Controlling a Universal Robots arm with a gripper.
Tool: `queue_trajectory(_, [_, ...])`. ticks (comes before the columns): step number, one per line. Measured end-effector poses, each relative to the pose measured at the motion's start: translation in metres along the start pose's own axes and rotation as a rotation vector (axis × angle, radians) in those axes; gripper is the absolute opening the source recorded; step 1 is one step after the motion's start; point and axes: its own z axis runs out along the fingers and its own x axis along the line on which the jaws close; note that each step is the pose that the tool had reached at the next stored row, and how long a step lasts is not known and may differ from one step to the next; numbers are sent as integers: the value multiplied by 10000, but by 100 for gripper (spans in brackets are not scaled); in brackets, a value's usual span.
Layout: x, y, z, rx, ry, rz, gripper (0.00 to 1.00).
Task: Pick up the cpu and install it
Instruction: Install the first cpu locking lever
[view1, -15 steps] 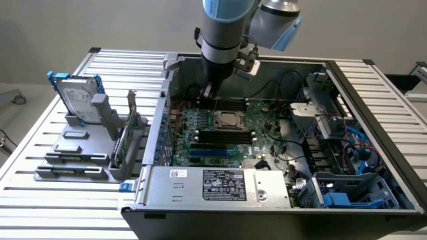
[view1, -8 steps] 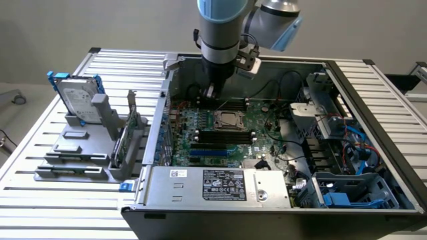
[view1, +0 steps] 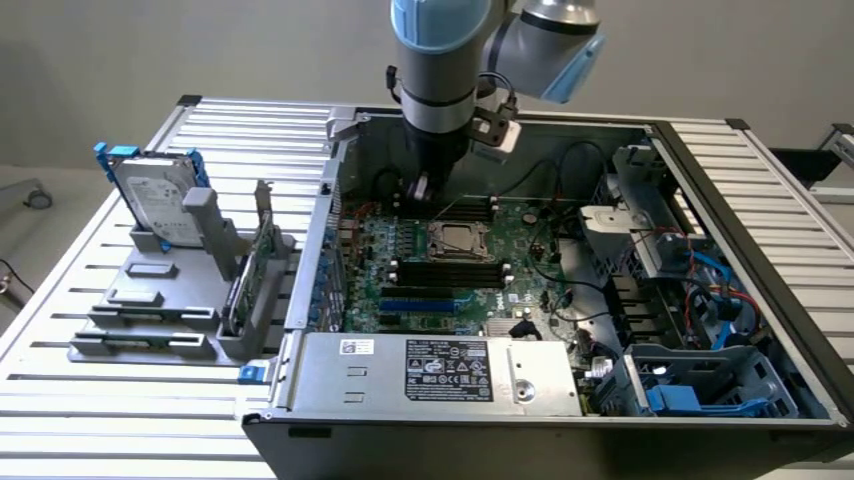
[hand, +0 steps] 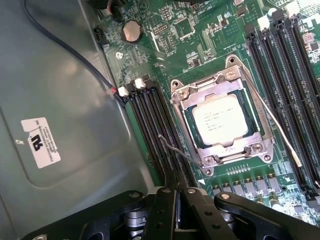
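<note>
The cpu (hand: 220, 120), a small flat square chip with a dull silvery metal top, lies flat and level inside the socket (hand: 182, 95), a square bright-metal frame on the green motherboard (hand: 190, 30). The frame borders the chip on all four sides. Whether the frame is clamped down on the chip cannot be determined.

Handling, as judged: the chip is light, thin and rigid. Its smooth metal top likely offers little friction. Its underside and the socket contacts beneath are probably fragile, so any tilt or scrape is a risk. Take hold at two opposite side edges, keeping the chip level. The enclosing frame leaves little edge exposed.

A thin grey wire lever (hand: 177, 150) projects from the socket corner nearest the gripper. Long black memory slots (hand: 150, 115) run directly beside the socket on that side.

The black two-finger gripper (hand: 176, 187) hangs over these slots, just beside the socket and apart from the chip. Its jaws are clenched together with nothing between them.

The grey computer case wall (hand: 60, 100) stands beyond the slots, away from the socket.
</note>
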Motion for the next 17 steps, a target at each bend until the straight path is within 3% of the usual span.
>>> queue_trajectory(4, [-16,-1,42,-140,-60,223,11])
queue_trajectory(8, [-29,-4,86,-245,-173,347,11])
queue_trajectory(12, [-47,-13,143,-290,-273,347,11])
queue_trajectory(17, [-46,-80,178,-322,-273,381,11])
